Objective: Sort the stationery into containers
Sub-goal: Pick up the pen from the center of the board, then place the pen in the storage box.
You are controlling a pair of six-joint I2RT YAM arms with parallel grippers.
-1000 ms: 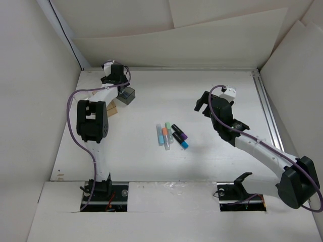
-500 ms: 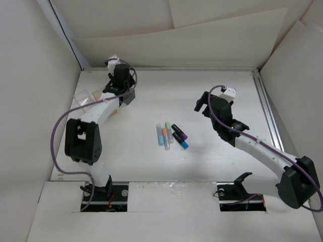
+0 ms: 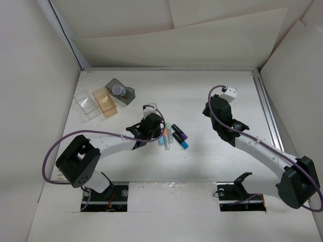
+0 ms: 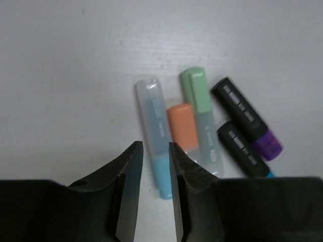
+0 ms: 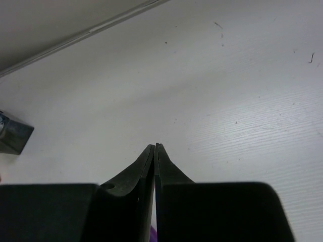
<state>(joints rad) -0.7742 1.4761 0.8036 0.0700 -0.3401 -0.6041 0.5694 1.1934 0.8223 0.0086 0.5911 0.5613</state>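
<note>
Five markers lie side by side mid-table: a pale one with a blue end (image 4: 154,131) (image 3: 160,136), an orange one (image 4: 181,126), a green one (image 4: 199,108), a black one with a purple end (image 4: 245,116) (image 3: 179,131) and a black one with a cyan end (image 3: 180,140). My left gripper (image 4: 155,146) (image 3: 151,124) hovers over the blue marker's near end, jaws a narrow gap apart, holding nothing. My right gripper (image 5: 154,146) (image 3: 207,111) is shut and empty, off to the right of the markers. The clear (image 3: 87,104), amber (image 3: 105,100) and dark grey (image 3: 122,93) boxes stand at back left. A small grey round piece (image 3: 118,89) lies in the dark one.
White walls close in the table on the left, back and right. A metal rail (image 3: 266,113) runs along the right edge. The dark grey box's corner (image 5: 12,136) shows at the left of the right wrist view.
The left arm swung from the boxes at back left down to the markers, uncovering all three boxes. The right gripper's jaws went from wide open to shut.
</note>
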